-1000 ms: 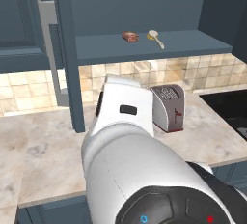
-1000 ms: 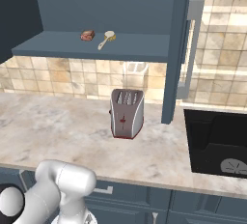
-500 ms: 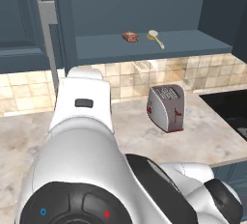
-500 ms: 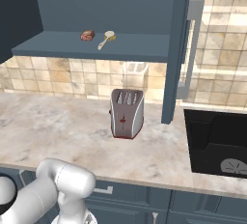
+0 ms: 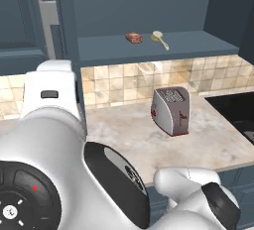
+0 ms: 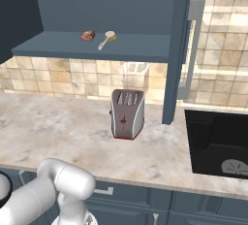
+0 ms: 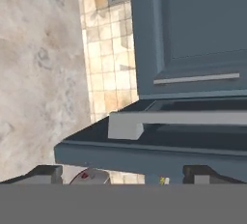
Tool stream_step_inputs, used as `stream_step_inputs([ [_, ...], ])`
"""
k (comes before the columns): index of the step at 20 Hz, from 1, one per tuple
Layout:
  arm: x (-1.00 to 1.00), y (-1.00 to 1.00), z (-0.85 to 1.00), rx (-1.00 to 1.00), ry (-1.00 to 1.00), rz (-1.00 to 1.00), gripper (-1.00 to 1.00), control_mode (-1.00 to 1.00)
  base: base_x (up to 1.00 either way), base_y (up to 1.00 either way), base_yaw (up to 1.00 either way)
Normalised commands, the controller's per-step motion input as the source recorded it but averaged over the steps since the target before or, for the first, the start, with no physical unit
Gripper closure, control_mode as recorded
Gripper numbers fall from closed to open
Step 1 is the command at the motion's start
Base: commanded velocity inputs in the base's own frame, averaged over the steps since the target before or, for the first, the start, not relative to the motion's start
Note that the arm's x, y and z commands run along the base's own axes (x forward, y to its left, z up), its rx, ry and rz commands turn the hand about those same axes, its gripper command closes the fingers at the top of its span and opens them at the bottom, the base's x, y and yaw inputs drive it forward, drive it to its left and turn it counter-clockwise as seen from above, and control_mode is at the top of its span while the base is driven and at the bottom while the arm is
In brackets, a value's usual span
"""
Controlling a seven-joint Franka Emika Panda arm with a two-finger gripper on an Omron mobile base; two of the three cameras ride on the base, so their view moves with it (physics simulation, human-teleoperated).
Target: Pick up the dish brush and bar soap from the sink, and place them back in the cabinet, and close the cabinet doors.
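The bar soap [image 5: 133, 37] [image 6: 87, 36] and the dish brush [image 5: 159, 39] [image 6: 107, 39] lie side by side on the shelf of the open cabinet [image 5: 149, 50] [image 6: 97, 49]. Both cabinet doors stand open: the left one [image 5: 30, 21] with its silver handle [image 5: 48, 21], and the right one [image 6: 177, 49], seen edge-on. In the hand view my gripper [image 7: 123, 177] is open with nothing between its fingertips [image 7: 46, 174]. It faces the edge of an open door [image 7: 159, 146] and its bar handle [image 7: 193, 118]. The black sink [image 6: 218, 144] [image 5: 238, 115] lies to the right.
A red-and-silver toaster [image 5: 171, 110] [image 6: 127, 114] stands on the marble counter [image 5: 134, 140] [image 6: 58, 127] below the shelf. My white arm [image 5: 54, 125] covers the lower left of the left base view. A shut cabinet door [image 7: 193, 30] lies beyond the open one.
My arm has swung to the left across the left base view, uncovering the toaster. Soap, brush and doors have not moved.
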Motion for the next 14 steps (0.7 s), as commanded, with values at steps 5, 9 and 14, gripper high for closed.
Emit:
stream_step_inputs([
  [5, 0.37, 0.03, -0.13, -0.05, -0.03, 0.02, -1.00, -1.00, 0.00, 0.00, 0.00],
  [9, 0.25, 0.10, -0.15, -0.05, -0.01, 0.03, -1.00, -1.00, 0.00, 0.00, 0.00],
  [14, 0.20, 0.27, -0.12, -0.07, 0.00, 0.01, -1.00, -1.00, 0.00, 0.00, 0.00],
])
